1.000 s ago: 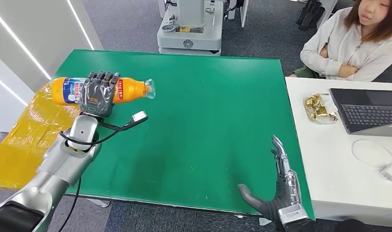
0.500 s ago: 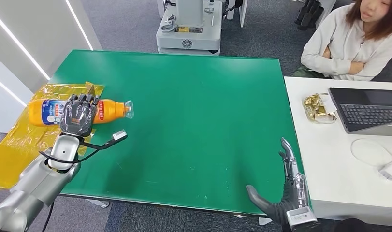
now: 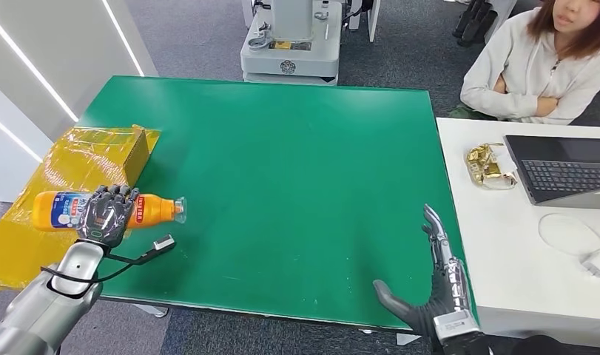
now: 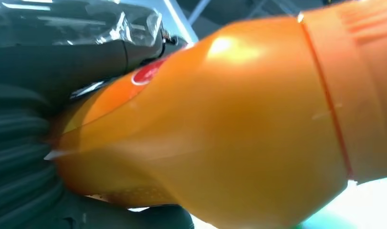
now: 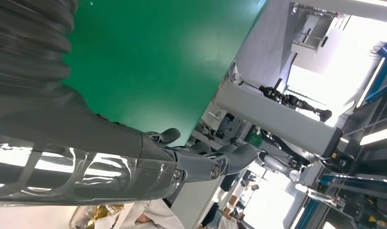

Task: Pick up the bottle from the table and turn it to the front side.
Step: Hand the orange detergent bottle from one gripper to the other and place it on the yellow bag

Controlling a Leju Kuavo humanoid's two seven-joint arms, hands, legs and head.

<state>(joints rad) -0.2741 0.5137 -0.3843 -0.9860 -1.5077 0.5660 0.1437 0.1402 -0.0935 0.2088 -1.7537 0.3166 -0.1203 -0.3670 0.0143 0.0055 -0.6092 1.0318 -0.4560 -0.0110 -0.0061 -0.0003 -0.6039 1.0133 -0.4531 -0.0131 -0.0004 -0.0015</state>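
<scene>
Gripping the bottle (image 3: pixel 108 210) sideways in my left robot hand (image 3: pixel 104 214), I am holding it over the table's (image 3: pixel 297 170) left edge, beside the yellow box (image 3: pixel 75 159), while my right robot hand (image 3: pixel 433 296) is hanging unclenched, grasping nothing. Up close, the bottle's smooth orange body (image 4: pixel 239 129) is bulging past my fingers (image 4: pixel 77 38), so turning it could let it slip off the edge.

The left hand (image 3: pixel 104 215) gripped the orange bottle (image 3: pixel 108 210) lying sideways over the near left corner of the green bench (image 3: pixel 282 170), beside a yellow-wrapped box (image 3: pixel 67 177). The right hand (image 3: pixel 430 296) hovered, fingers spread, at the bench's near right edge.
</scene>
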